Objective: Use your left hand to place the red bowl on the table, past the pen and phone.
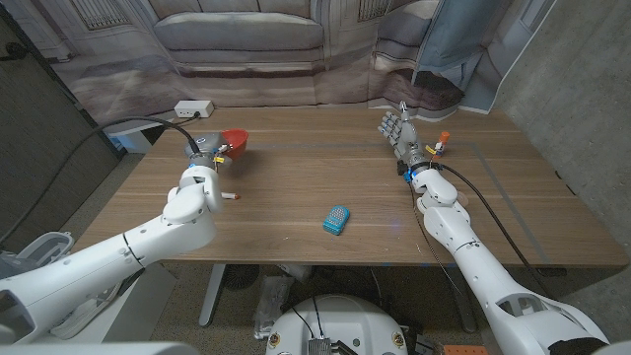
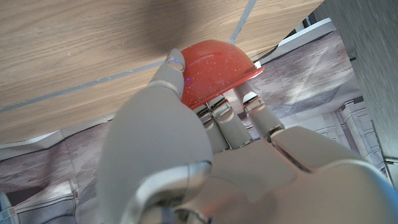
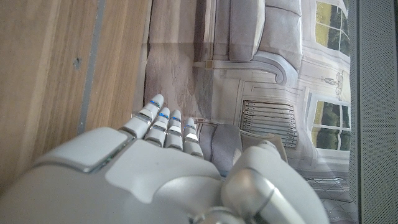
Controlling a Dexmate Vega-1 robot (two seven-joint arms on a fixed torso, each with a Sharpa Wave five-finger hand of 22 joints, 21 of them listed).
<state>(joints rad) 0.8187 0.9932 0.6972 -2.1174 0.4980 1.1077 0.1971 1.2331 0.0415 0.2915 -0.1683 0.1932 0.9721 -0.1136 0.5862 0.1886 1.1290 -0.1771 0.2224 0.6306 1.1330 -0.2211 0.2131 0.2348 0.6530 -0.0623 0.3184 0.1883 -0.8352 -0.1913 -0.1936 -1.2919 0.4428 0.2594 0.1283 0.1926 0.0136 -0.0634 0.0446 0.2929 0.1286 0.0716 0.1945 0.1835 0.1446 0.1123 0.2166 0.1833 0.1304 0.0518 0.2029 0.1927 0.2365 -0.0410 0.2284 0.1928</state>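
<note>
Your left hand [image 2: 205, 143], smooth grey-white plastic shells w/ segmented fingers, grips the red bowl [image 2: 214, 71]: thumb on the outer wall, other fingers curled under the rim. Bowl is glossy, round, finely speckled, and in the left wrist view it sits against the wood-grain table [image 2: 74, 56]. From the head view you've got the bowl [image 1: 235, 140] at the table's far left, near the back edge, w/ the hand [image 1: 204, 153] just left of it. Closer to you, mid-table, lies a small teal phone [image 1: 336, 219], rounded rectangle, dotted surface. A short white pen [image 1: 231, 196] w/ a red tip lies just beside your left forearm. Your right hand [image 1: 402, 133] stands on edge at the far right, fingers straight and together, holding nothing. Small orange-capped item [image 1: 444, 144] sits near it, too small to tell.
</note>
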